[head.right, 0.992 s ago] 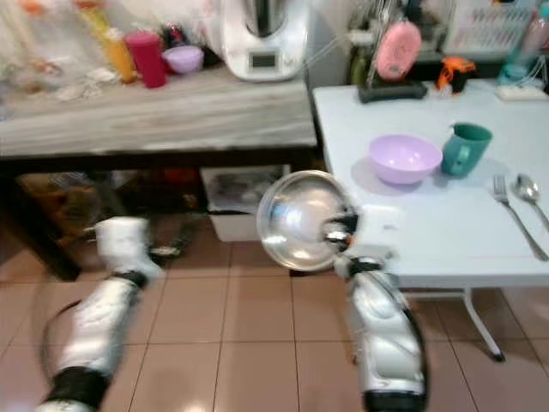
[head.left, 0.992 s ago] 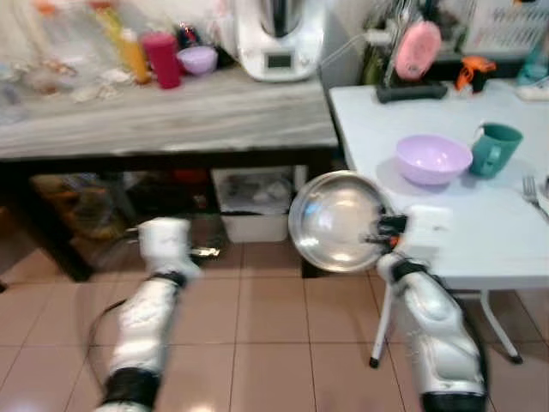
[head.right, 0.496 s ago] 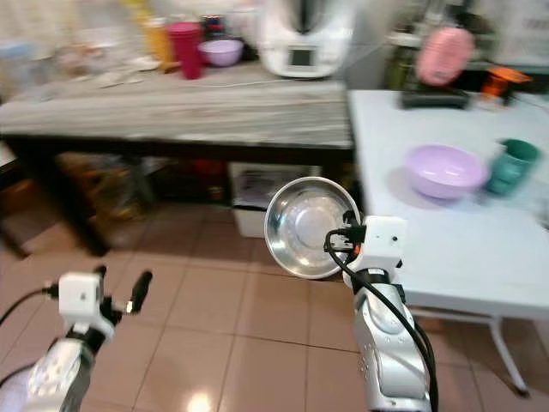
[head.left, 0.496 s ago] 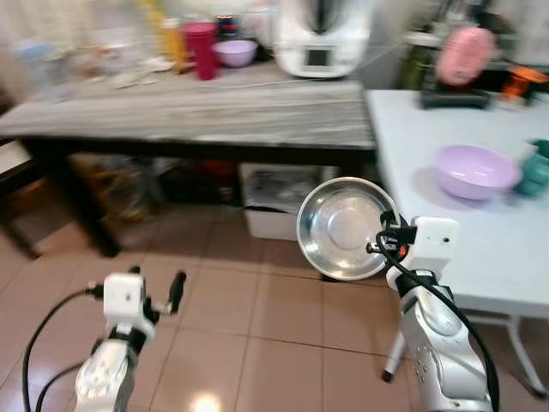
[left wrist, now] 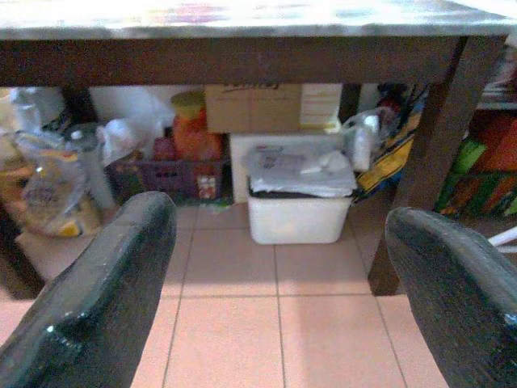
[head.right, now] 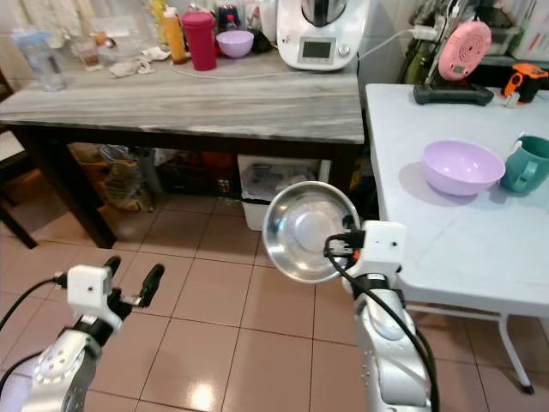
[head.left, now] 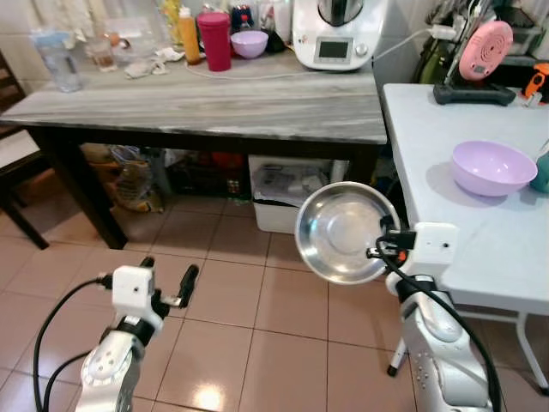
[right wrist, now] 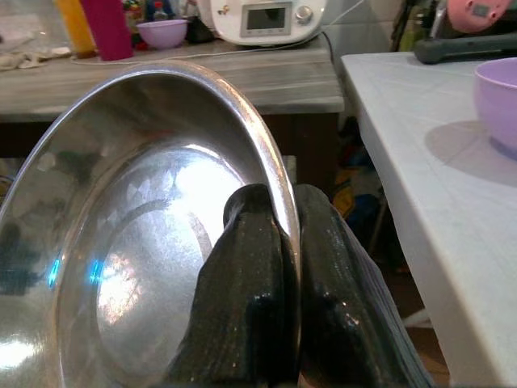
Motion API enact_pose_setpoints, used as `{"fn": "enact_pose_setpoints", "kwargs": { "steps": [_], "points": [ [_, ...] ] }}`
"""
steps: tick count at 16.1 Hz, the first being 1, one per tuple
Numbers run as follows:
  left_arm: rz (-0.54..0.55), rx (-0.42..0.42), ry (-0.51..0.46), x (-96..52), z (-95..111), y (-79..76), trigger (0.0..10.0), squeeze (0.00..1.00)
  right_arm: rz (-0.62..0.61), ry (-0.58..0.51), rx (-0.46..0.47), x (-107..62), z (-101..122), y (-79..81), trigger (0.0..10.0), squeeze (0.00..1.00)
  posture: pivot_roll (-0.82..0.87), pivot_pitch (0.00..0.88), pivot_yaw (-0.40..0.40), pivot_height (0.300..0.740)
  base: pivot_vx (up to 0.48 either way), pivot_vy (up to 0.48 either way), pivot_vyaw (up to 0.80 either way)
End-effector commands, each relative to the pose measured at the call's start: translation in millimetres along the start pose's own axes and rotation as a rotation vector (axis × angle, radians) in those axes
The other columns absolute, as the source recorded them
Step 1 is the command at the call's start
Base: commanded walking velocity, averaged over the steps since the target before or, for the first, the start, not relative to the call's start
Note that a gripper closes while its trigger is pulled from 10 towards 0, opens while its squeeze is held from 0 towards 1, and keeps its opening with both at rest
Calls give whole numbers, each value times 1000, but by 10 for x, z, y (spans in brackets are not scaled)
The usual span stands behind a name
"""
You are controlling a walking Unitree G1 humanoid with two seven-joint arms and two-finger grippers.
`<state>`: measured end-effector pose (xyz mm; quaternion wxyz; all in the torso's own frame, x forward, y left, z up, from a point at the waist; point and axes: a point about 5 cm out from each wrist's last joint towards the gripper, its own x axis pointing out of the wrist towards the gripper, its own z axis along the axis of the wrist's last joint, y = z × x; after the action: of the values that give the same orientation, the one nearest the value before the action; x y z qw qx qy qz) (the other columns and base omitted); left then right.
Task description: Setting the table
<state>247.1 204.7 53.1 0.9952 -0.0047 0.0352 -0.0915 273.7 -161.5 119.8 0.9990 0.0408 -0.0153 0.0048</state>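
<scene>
A round steel plate (head.left: 341, 232) stands on edge in the air beside the white table (head.left: 480, 240), its hollow side facing me. My right gripper (head.left: 380, 246) is shut on its rim, and in the right wrist view the fingers (right wrist: 266, 307) pinch the steel plate (right wrist: 121, 242) edge. On the white table sit a lilac bowl (head.left: 492, 167) and a teal mug (head.right: 525, 165). My left gripper (head.left: 165, 281) hangs low over the tiled floor, open and holding nothing; its fingers (left wrist: 97, 299) point under the grey counter.
A grey marble-top counter (head.left: 214, 99) runs along the back with a white kitchen machine (head.left: 336, 33), a red cup (head.left: 214, 40), a small lilac bowl (head.left: 250, 43) and bottles. Bins and a white box (head.left: 279, 202) sit under it. A pink fan (head.left: 484, 50) stands at the table's far edge.
The camera has swung left and steadied, so the scene shifted right and sharpened. My left arm dropped low over the floor. The right gripper keeps the plate in the same hold.
</scene>
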Motion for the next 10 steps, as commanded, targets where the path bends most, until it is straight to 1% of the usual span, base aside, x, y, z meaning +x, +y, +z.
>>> {"fn": "enact_pose_setpoints", "kwargs": {
  "steps": [1, 4, 10],
  "points": [
    [-3, 0, 22, -4, -43, 19, 10000, 0, 9, -34, 9, 16, 74, 43, 10000, 0, -233, 47, 54, 740, 0, 450, -513],
    [-10, -10, 24, 24, -61, 1, 10000, 0, 6, -36, 10, 18, 76, 45, 10000, 0, -236, 47, 55, 740, 0, 480, -475],
    [-27, -29, 21, 76, -79, -60, 10000, 0, 9, -43, 8, 42, 98, 45, 10000, 0, -241, 45, 52, 740, 0, 480, 0]
  ]
}}
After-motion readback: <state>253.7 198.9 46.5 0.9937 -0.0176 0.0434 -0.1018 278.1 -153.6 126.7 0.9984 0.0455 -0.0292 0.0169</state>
